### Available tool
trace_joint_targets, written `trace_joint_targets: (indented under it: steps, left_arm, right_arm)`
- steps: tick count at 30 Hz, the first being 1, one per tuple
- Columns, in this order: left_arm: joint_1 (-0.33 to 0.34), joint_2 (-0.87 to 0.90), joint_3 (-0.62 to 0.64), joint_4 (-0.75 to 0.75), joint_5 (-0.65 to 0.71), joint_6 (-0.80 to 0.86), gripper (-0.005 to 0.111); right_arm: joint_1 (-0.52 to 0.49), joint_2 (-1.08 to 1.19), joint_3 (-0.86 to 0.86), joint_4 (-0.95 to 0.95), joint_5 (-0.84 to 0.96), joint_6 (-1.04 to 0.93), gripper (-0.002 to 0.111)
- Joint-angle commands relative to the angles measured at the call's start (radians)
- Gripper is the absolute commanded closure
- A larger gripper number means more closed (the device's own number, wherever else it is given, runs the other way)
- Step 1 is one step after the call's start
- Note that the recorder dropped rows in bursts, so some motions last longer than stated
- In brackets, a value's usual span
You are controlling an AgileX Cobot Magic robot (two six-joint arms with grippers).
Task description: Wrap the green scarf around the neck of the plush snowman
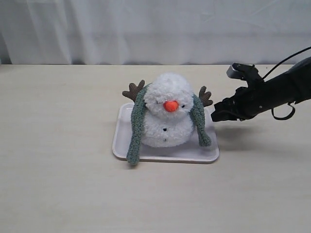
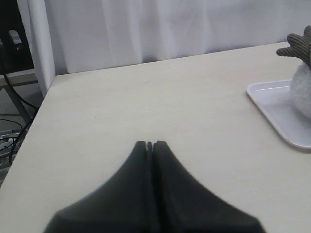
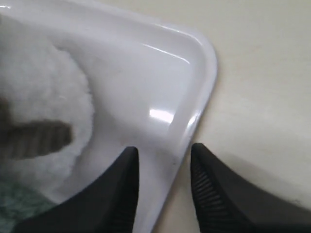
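The plush snowman sits upright on a white tray, orange nose to the front. The green scarf passes behind the snowman's neck, and its two ends hang down the front, one on each side. The longer end reaches over the tray's front rim. My right gripper stands open at the tray's right edge, just right of the scarf's shorter end. In the right wrist view its fingers straddle the tray rim and hold nothing. My left gripper is shut and empty over bare table.
Brown twig arms stick out on both sides of the head. A white curtain closes off the back of the table. The left wrist view shows the table's far left edge with cables beyond it.
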Motion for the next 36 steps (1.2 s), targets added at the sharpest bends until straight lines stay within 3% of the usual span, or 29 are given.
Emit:
trace_joint_targets:
  steps: [1,8,12,18,24,36]
  left_arm:
    - [0.001,-0.003,0.003,-0.004,-0.012,-0.004,0.107]
    - [0.001,-0.003,0.003,-0.004,-0.012,-0.004,0.107]
    - [0.001,-0.003,0.003,-0.004,-0.012,-0.004,0.107]
    - [0.001,-0.003,0.003,-0.004,-0.010,-0.004,0.107]
    - [0.001,-0.003,0.003,-0.004,-0.012,-0.004,0.107]
    - [0.001,-0.003,0.003,-0.004,-0.012,-0.004,0.107]
  right_arm:
    - [-0.004,-0.101,-0.005,-0.023,0.100,0.023,0.073]
    - [0.000,-0.246,0.002,-0.074,0.194,0.021,0.073]
    - [0.024,-0.305,0.055,-0.076,0.179,-0.078,0.071]
    - [0.126,-0.314,0.170,-0.076,-0.045,-0.140,0.052]
    - [0.210,-0.314,0.268,-0.106,-0.305,-0.147,0.053]
    - [0.305,-0.209,0.279,-0.091,-0.398,-0.154,0.053]
